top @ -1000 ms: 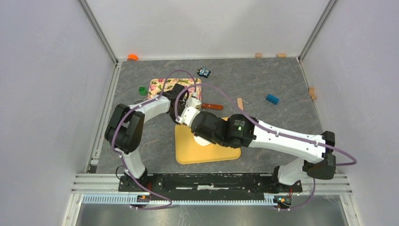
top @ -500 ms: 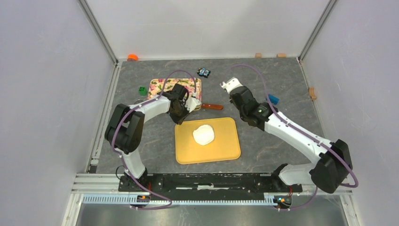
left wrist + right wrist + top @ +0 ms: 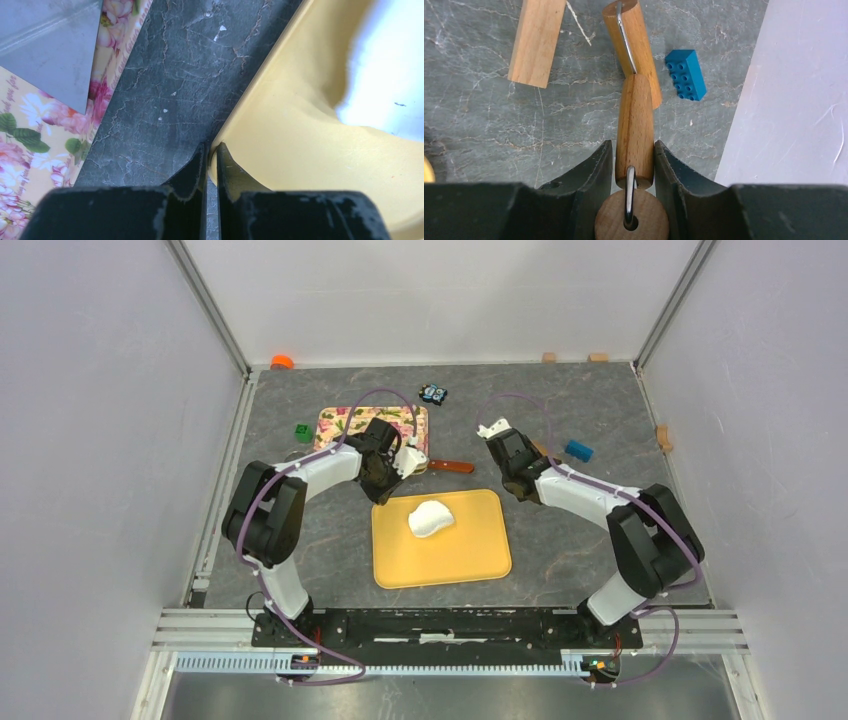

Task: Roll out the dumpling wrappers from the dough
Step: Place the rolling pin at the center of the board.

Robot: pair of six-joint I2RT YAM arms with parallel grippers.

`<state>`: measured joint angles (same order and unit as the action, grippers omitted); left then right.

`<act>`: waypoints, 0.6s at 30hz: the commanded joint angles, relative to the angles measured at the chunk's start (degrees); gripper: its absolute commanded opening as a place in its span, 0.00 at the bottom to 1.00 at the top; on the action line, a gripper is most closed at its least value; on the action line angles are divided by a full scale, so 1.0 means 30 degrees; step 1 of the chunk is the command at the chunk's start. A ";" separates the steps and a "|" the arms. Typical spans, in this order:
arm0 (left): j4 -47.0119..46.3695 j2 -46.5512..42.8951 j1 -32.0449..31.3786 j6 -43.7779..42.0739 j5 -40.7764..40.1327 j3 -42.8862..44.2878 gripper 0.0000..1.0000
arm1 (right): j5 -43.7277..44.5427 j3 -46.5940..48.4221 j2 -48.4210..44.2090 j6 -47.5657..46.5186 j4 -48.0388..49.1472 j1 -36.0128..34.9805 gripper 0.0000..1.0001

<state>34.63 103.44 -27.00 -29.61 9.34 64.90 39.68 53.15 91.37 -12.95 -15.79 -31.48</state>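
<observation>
Wrapper on the yellow board, a hand busy at each far corner.

The dumpling wrapper lies partly curled up on the far-left part of the yellow board. The left hand is pinched shut on the board's far-left rim, with the floral board just behind it. Off the far-right corner, above the counter, the right hand clamps the wooden roller by its handle. A wooden block and a blue brick lie just ahead of it, with the pale wall beyond. A red-handled tool sits between the hands. Open room shows on the board's near half and on the counter to its right.
</observation>
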 commanded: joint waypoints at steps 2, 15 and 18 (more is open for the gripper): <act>-0.1114 0.1761 -0.0227 -0.0502 0.0904 -0.1391 0.03 | -0.0816 -0.0544 0.0796 0.0867 0.1126 0.0036 0.38; 0.7896 -0.1124 0.0829 -0.3646 0.8330 0.5221 0.99 | -0.3086 0.0142 -0.0795 0.0604 0.1750 0.0067 0.98; 1.0728 -0.1214 0.2310 -0.4059 0.9526 0.7851 1.00 | -0.5396 -0.0343 -0.2656 0.1196 0.3065 0.0038 0.98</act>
<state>52.99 104.55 -25.08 -36.84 26.85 77.34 32.40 52.21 92.18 -11.64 -13.78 -31.35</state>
